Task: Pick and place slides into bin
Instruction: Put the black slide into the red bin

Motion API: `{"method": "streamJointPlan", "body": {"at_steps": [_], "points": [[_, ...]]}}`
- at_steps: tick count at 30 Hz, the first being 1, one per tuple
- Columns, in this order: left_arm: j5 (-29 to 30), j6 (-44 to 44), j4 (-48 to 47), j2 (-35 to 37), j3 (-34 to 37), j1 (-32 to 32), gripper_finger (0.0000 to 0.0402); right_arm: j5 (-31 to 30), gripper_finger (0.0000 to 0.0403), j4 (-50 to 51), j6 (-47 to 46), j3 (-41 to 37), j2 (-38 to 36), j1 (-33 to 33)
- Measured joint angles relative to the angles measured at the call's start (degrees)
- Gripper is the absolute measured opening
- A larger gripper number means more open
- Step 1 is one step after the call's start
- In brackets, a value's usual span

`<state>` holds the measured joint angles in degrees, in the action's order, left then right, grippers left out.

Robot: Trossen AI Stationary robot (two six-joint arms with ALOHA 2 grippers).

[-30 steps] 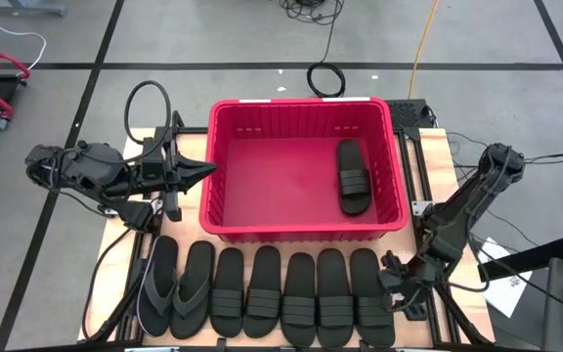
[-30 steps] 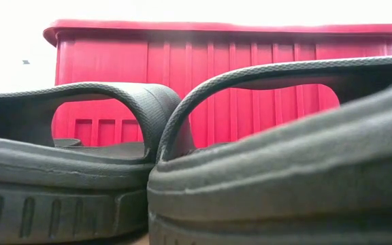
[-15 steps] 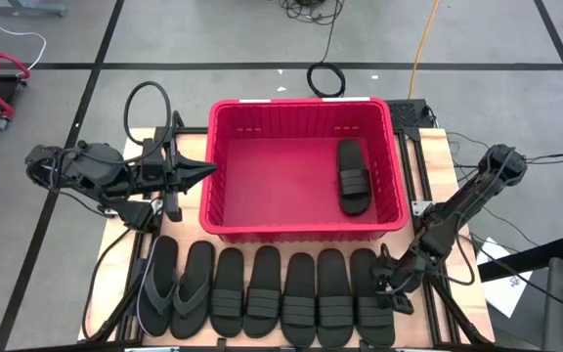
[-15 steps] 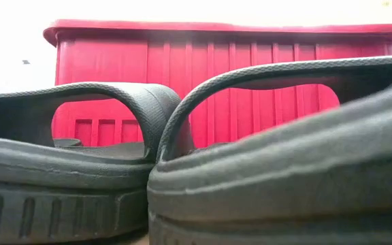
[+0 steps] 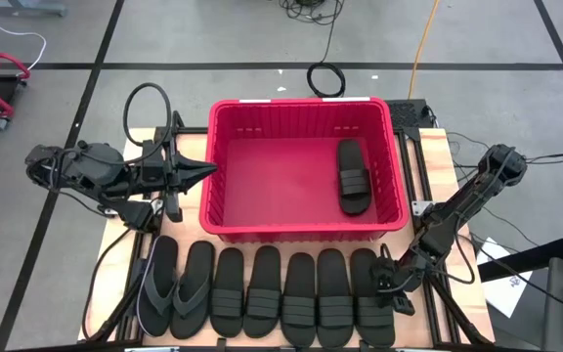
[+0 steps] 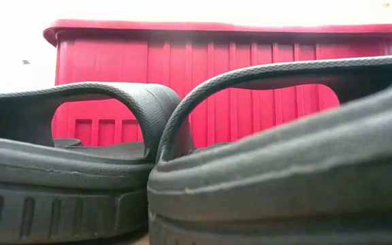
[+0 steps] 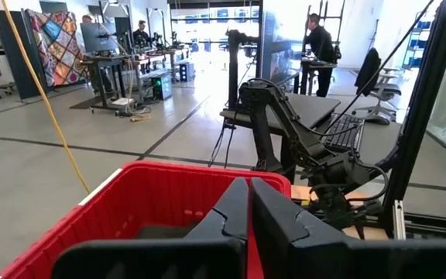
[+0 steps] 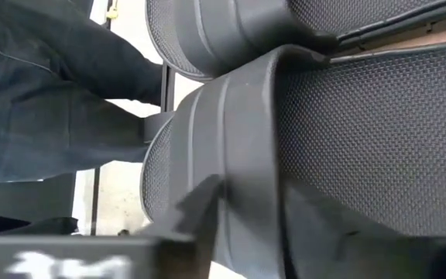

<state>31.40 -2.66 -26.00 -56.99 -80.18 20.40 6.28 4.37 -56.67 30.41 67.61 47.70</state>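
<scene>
- My right gripper [image 5: 384, 284] is down at the right end of the sandal row by the table's [image 5: 436, 147] front edge, at the rightmost flat black rubber slide with a wide ribbed strap [image 5: 370, 294].
- In the right wrist view the two dark fingers [image 8: 196, 203] straddle that slide's strap, one on each side, at a narrow gap. I can't tell whether they actually pinch it yet, so I'm not calling it held.
- My left gripper [image 5: 203, 169] is parked at the large red ribbed plastic bin's [image 5: 301, 229] left wall, fingers pressed together, carrying nothing.
- Step in hand, as I read it: taking the grasp on the second slide. One black strap slide [image 5: 353, 176] already lies in the bin against its right wall.
- Seven slides left in a row along the front edge: five strap slides [image 5: 298, 296] on the right, two dark grey thong flip-flops [image 5: 175, 286] at the left end.
- Next move needs a firm pinch on the strap, a straight lift clear of the neighbouring slide touching it, then a carry over the bin's front rim.
- Risk, my guess: dragging the neighbour, or the sole swinging into the rim.
- Orientation: the target slide's long axis runs front to back on the table, square to the row, one end towards the bin. The binned one lies much the same way.
</scene>
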Motion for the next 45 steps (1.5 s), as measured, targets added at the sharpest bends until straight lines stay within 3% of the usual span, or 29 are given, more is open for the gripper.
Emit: {"method": "streamJointPlan", "body": {"at_steps": [4,12,21,26,36,45], "points": [[0.00,-0.01,0.00,0.00,0.00,0.00,0.0002,0.76,0.0015,-2.10,0.12,-0.02,-0.01,0.00],[0.00,-0.04,0.00,0.00,0.00,-0.02,0.0020,5.61,0.0006,-6.28,-2.62,-0.04,-1.79,0.00],[0.00,-0.05,-0.03,0.00,0.00,-0.02,0.0002,6.08,0.0003,-15.08,-2.06,0.23,-8.90,0.04],[0.00,-0.49,-0.04,0.00,0.00,0.00,0.0015,7.63,0.0003,-13.38,2.90,5.84,-9.62,0.79],[0.00,1.11,-0.02,0.00,0.00,-0.02,0.0004,7.59,0.0002,11.42,13.07,25.94,-9.37,-2.63],[0.06,4.30,0.00,0.00,0.00,-0.02,0.0018,3.52,0.0002,50.71,27.71,55.88,-2.58,-12.05]]}}
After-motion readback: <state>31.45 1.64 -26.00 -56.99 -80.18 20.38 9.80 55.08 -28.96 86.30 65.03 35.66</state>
